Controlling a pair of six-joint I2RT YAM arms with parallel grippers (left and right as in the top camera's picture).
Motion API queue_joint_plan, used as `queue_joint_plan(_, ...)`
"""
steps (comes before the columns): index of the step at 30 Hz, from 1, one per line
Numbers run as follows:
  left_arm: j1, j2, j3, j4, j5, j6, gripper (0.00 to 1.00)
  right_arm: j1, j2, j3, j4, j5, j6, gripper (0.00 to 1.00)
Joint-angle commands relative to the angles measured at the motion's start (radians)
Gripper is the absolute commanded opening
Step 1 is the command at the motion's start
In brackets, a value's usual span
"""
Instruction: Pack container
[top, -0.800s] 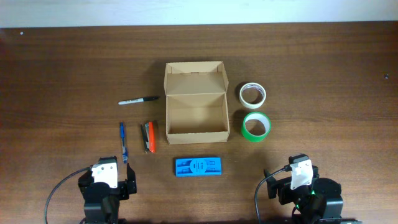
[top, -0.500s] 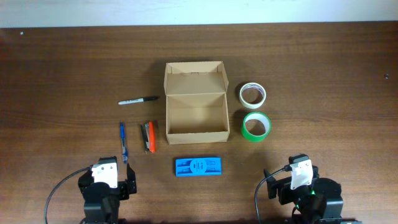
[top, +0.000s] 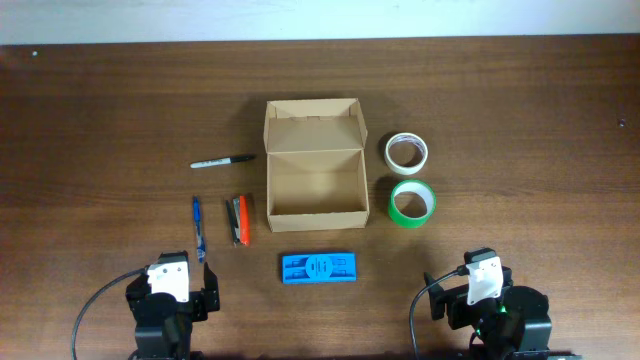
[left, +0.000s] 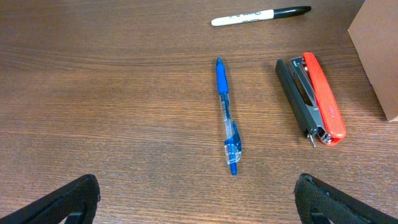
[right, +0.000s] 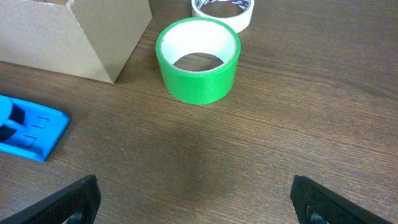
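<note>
The container (top: 314, 221), a tan cardboard box, stands open mid-table with its flap lid folded back and nothing inside. Its corner shows in the left wrist view (left: 379, 50) and its side in the right wrist view (right: 93, 37). My left gripper (top: 170, 290) rests at the front left edge, open and empty (left: 199, 199). At the front right my right gripper (top: 480, 290) is also open and empty (right: 196, 199). Both are well short of the box.
Left of the box lie a black marker (top: 223, 160), a blue pen (top: 198, 228) and a red-and-black stapler (top: 239, 220). A blue flat plastic piece (top: 319, 268) lies in front of it. To the right are a green tape roll (top: 412, 203) and a white tape roll (top: 407, 152).
</note>
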Motion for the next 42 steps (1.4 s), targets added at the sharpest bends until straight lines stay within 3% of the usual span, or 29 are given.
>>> queue_joint_plan(1,0.002,-0.011,-0.010,-0.001,-0.011,0.019,1.00,-0.009,-0.012,-0.011,-0.003,-0.013,0.011,0.99)
queue_joint_plan(15,0.002,-0.011,-0.010,-0.001,-0.011,0.019,0.99,-0.009,0.030,0.034,0.008,-0.013,0.011,0.99)
queue_joint_plan(27,0.002,-0.011,-0.010,-0.001,-0.011,0.019,1.00,-0.009,0.725,0.591,-0.019,-0.013,0.042,0.99)
queue_joint_plan(42,0.002,-0.011,-0.010,-0.001,-0.011,0.019,1.00,-0.008,1.520,1.039,-0.023,-0.013,0.195,0.99)
